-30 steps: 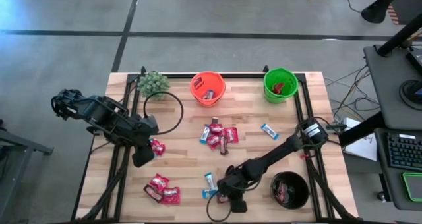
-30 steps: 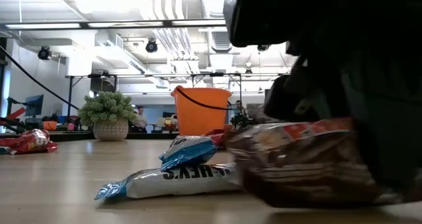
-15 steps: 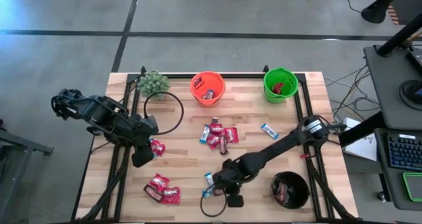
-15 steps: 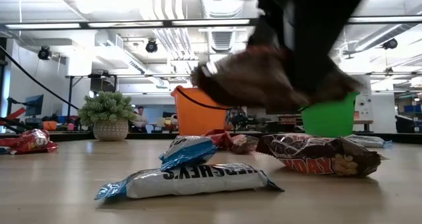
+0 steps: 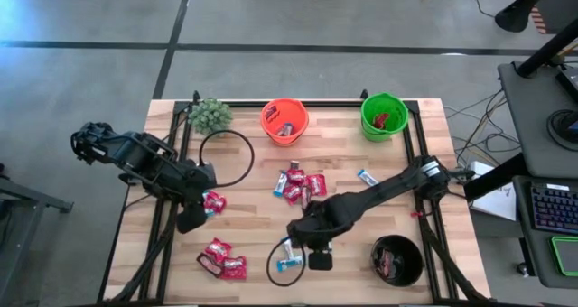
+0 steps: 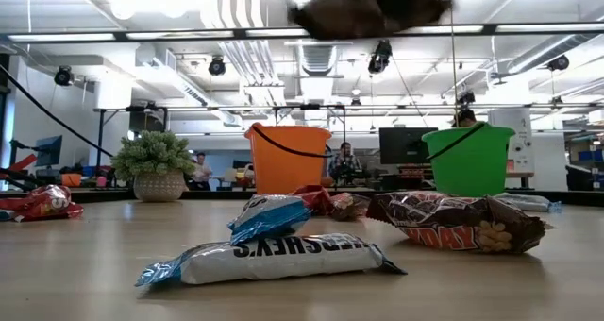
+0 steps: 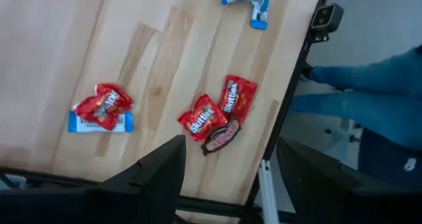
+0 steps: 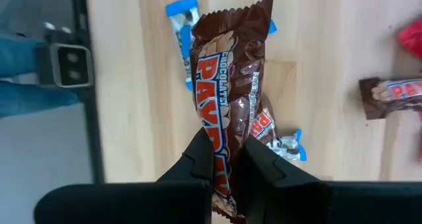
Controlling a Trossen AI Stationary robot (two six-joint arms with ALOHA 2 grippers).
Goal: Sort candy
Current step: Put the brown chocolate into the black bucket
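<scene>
Now a dark brown bar (image 8: pixel 227 85) is pinched by one end in the right gripper (image 8: pixel 225 159), lifted clear above the near-middle table (image 5: pixel 253 226) for sorting. Meanwhile the left gripper (image 7: pixel 227 165) is held spread over red packets (image 7: pixel 216 113), left side.

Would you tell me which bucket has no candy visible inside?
None is bare: the orange bucket, green bucket and black bucket each show candy inside.

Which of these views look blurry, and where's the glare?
Low view: the brown bar lifted by the right hand smears at the top, while the Hershey's bar lying on the table is sharp, and ceiling lights blow out white. Right wrist view: the bar's lettering is crisp.
</scene>
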